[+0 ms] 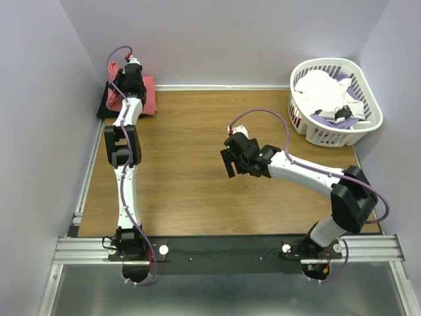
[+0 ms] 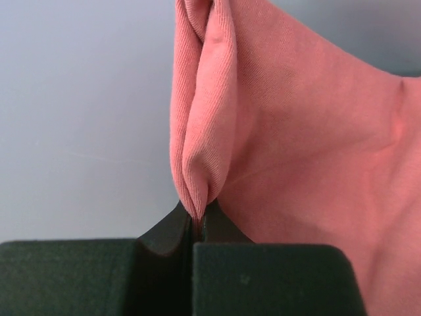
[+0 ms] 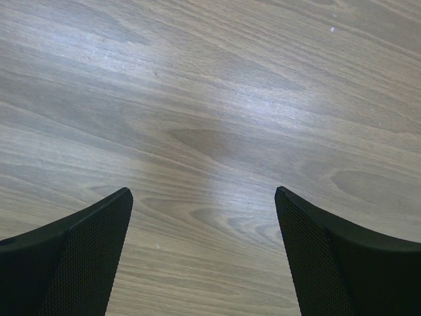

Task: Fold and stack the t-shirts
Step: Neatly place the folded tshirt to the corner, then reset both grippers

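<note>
Reaching into the upper left of the top view, the left arm extends to the far corner of the bench [image 1: 191, 131], where the left end effector [image 1: 133, 68] sits over a coral-red t-shirt [image 1: 148, 96]. The left wrist view shows its jaws pressed together on a bunched fold of that shirt. The cloth rises from between the black fingertips [image 2: 172, 230] and fills the right side of that frame against a pale wall. Just left of the coral cloth, in the same corner, a black t-shirt [image 1: 105, 105] shows as a dark edge. It seems to lie partly under the coral one, though the arm hides the overlap.

Near the centre of the top view, the right arm bends in from the lower right. The right end effector [image 1: 230, 162] hovers over bare wood, well apart from both shirts. Its jaws are spread wide with nothing between them, and the right wrist view shows only wood grain between the two dark fingers [image 3: 79, 257].

At the upper right, a white slatted basket [image 1: 332, 137] stands at the bench's far corner, holding white cloth [image 1: 322, 89] with some lilac and a dark piece.
</note>
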Controlling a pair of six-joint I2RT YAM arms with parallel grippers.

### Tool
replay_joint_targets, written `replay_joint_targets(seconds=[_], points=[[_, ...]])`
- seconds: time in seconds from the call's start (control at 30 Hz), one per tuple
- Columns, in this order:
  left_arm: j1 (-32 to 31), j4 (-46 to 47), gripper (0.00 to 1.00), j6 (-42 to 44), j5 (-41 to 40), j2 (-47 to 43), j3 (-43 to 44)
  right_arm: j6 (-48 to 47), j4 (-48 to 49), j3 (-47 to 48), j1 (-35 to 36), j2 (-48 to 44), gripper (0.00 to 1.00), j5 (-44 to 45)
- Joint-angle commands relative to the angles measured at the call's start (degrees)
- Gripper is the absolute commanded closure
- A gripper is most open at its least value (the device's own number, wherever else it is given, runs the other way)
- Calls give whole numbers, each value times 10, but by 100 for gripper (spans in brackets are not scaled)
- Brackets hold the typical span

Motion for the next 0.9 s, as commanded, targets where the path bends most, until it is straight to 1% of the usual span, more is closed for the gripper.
replay_joint_targets(seconds=[0.0, 0.03, 0.07, 0.1, 0.13, 0.17, 0.3, 0.37, 0.43, 0.53, 0.6, 0.63, 0.67, 0.7, 0.77, 0.8, 0.83, 0.87], points=[[5, 73, 100, 37, -67, 3, 5, -8, -22, 20, 0, 18, 6, 9], [5, 77, 78, 38, -69, 4, 6, -8, -25, 27, -1, 25, 6, 7], [6, 77, 68, 38, -69, 4, 7, -8, -31, 30, -1, 28, 6, 7], [6, 78, 61, 39, -71, 4, 8, -8, -32, 33, -1, 29, 6, 6], [6, 78, 51, 38, -75, 4, 10, -7, -34, 34, -1, 30, 6, 6], [8, 78, 45, 36, -75, 3, 10, -7, -36, 34, -1, 30, 6, 7], [11, 77, 34, 18, -85, -6, 8, -3, -40, 34, 0, 25, 6, 11], [13, 71, 24, 5, -94, -15, 4, 7, -41, 34, -1, 20, 6, 18], [14, 61, 17, -23, -90, -36, -10, 14, -42, 31, 0, 15, 6, 24], [14, 43, 15, -87, -66, -81, -44, 30, -46, 25, 0, 7, 6, 41], [12, 4, 13, -136, -4, -110, -72, 45, -47, 21, -1, 1, 5, 51], [11, -6, 12, -184, 26, -146, -87, 50, -48, 20, -2, -5, 5, 62], [7, -14, 12, -213, 82, -167, -124, 61, -53, 20, -3, -8, 5, 68], [4, -15, 12, -254, 149, -209, -144, 67, -54, 19, -4, -16, 4, 80], [-3, -15, 10, -293, 203, -248, -188, 83, -59, 16, -10, -28, 4, 93], [-13, -15, 9, -316, 230, -285, -199, 90, -60, 13, -11, -36, 4, 99], [-18, -37, 9, -336, 279, -301, -207, 94, -61, 7, -14, -53, 4, 110], [-26, -48, 9, -371, 298, -317, -216, 102, -62, 4, -19, -64, 4, 112]])
